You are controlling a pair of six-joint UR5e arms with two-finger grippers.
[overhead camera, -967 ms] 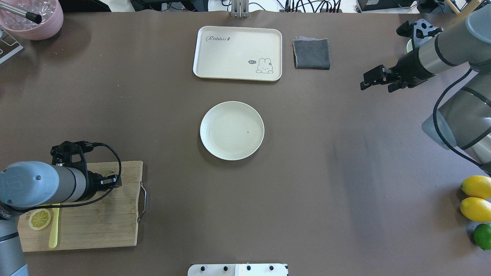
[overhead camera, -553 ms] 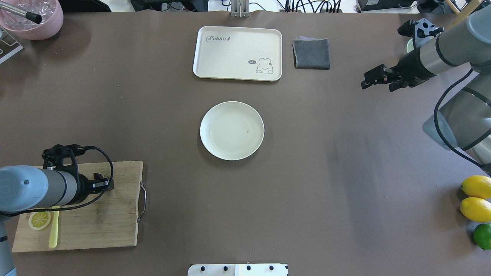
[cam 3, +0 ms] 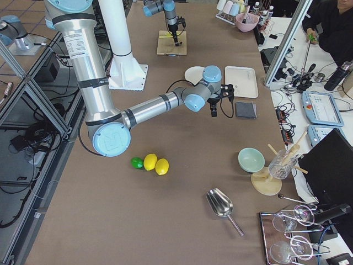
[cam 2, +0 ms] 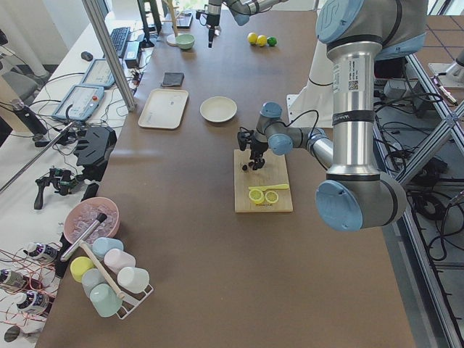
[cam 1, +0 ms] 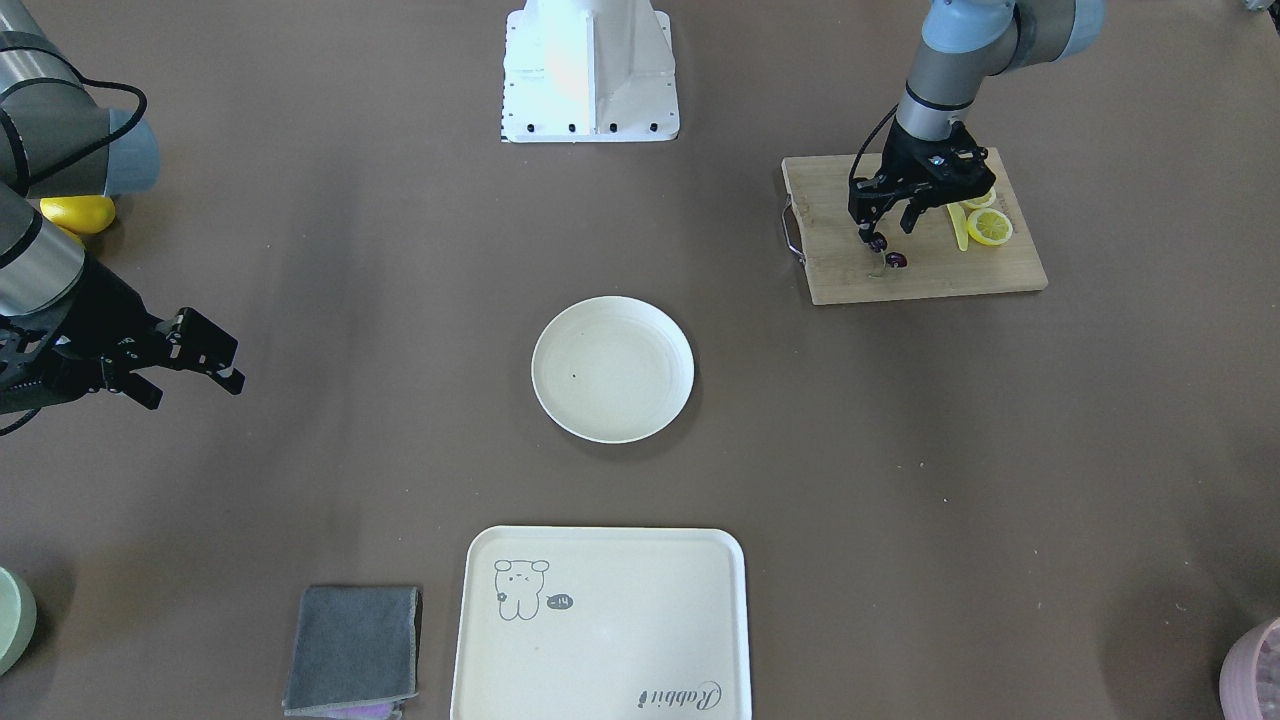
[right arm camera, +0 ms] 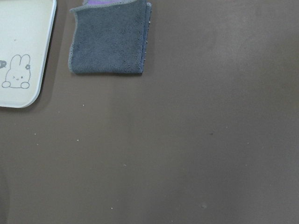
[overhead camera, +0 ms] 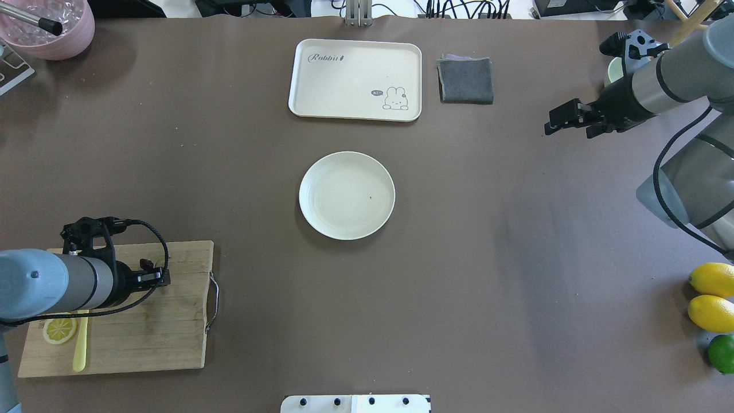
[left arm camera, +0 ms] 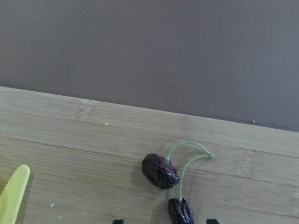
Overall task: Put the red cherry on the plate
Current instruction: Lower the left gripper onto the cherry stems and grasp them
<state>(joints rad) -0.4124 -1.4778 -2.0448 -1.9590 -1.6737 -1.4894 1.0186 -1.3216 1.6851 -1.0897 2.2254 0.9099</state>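
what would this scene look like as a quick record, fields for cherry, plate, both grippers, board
cherry: pair of dark maroon cherries on a pale green stem, lying on the wooden cutting board
plate: round cream-white plate, no cherry on it, apart from the board
left gripper: open, low over the board, one cherry between its fingertips
right gripper: open, holding nothing
also on board: yellow lemon slice, yellow-green plastic knife

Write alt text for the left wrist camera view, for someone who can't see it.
A red cherry pair, two dark fruits joined by a pale green stem, lies on a wooden cutting board, one fruit between the fingertips of the open left gripper at the bottom edge. Brown table lies beyond.
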